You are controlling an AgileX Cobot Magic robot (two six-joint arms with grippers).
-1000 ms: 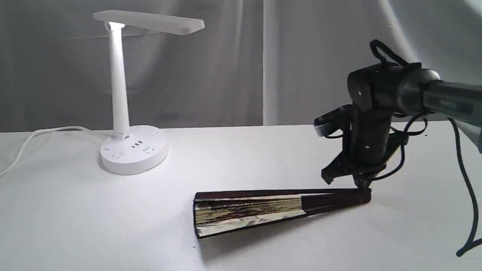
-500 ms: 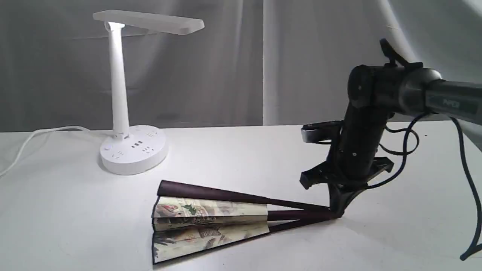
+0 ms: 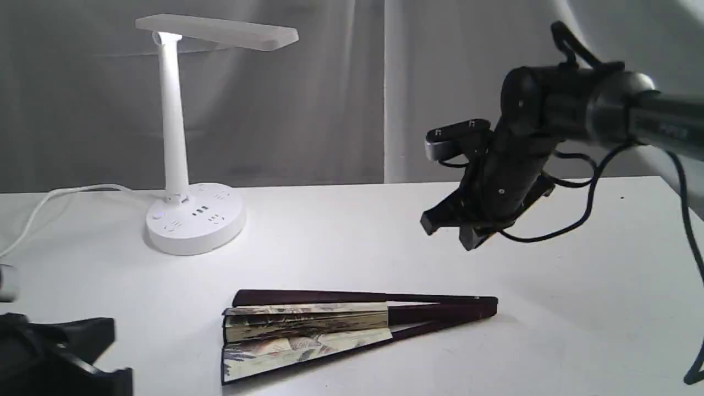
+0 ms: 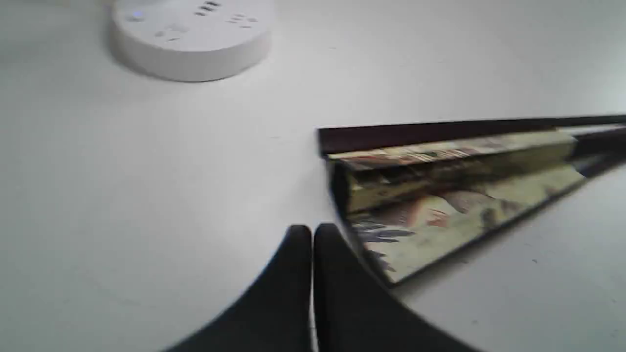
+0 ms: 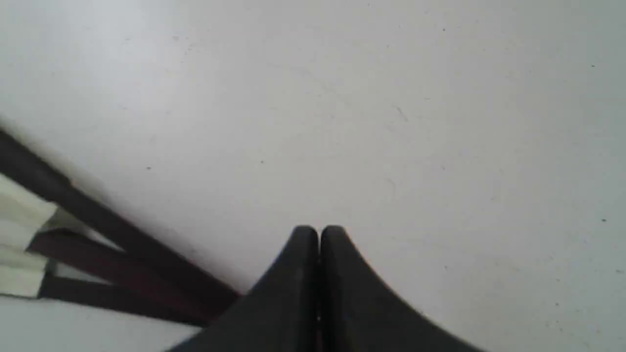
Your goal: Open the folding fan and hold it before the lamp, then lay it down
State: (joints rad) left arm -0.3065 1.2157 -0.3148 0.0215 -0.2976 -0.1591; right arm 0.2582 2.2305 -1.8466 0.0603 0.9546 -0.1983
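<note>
**Fan part-open on the bench, both jaws empty**

The fan (image 3: 308,324) lies flat on the smooth white bench (image 3: 577,330), spread only into a narrow wedge. Its dark maroon wooden ribs meet at a pivot on the right. The pleated cream paper leaf, painted and black-edged, stacks in folds at the wide left end. The lamp (image 3: 173,121) stands behind and to the left, well apart. It is all white plastic: flat bar head, slim upright stem, round socketed base, and a cord (image 3: 55,192) trailing left. The right jaws are pressed together, holding nothing, on the black right arm (image 3: 506,176) raised above the pivot end, clear of the fan. The left jaws, also together and empty, are raised above the bench off the leaf's wide end, not touching it.
</note>
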